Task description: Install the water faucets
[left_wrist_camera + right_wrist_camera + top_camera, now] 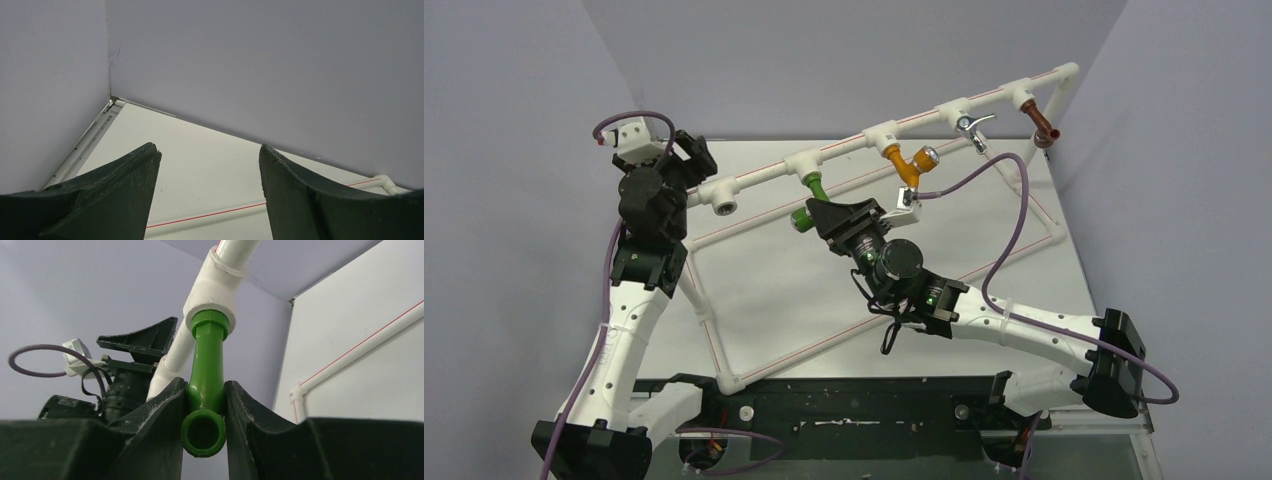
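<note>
My right gripper (205, 390) pinches the green faucet (207, 352) in its tee (212, 295) (left gripper (210, 152) wide, empty); I'd twist it tighter next.

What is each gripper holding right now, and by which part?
Right gripper clamps the green faucet by its spout, just behind the mouth; left gripper is empty.

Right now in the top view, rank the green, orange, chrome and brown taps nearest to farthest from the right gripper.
1. green tap: clamped in the right gripper, hanging from the white pipe.
2. orange tap: next fitting to the right.
3. chrome tap: further right along the pipe.
4. brown tap: far right end of the pipe.
</note>
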Robot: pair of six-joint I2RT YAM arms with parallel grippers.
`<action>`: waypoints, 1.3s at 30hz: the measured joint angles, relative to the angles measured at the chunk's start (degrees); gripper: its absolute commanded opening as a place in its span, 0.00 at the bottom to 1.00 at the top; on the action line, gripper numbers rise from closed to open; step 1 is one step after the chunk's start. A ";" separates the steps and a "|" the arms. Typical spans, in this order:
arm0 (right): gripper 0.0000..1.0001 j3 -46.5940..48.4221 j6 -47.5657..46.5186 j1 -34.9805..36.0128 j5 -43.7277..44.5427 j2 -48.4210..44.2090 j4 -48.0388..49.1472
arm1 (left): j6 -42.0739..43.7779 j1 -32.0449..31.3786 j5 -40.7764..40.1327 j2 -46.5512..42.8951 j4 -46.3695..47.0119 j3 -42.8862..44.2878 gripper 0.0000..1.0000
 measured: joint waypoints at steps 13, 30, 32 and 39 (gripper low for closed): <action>0.00 -4.46 17.81 -0.66 -0.83 1.29 9.73 | 0.02 0.11 0.00 0.00 0.07 0.00 0.70; 0.74 -4.35 20.50 -1.57 -2.97 1.07 10.16 | 0.02 0.17 0.22 0.00 0.00 0.00 0.70; 0.75 -4.37 20.39 -1.57 -3.19 0.22 8.81 | 0.02 0.17 0.20 0.00 0.00 0.00 0.70; 0.80 -4.79 14.40 -1.60 -3.26 -5.53 3.19 | 0.02 0.17 0.20 0.00 0.00 0.00 0.70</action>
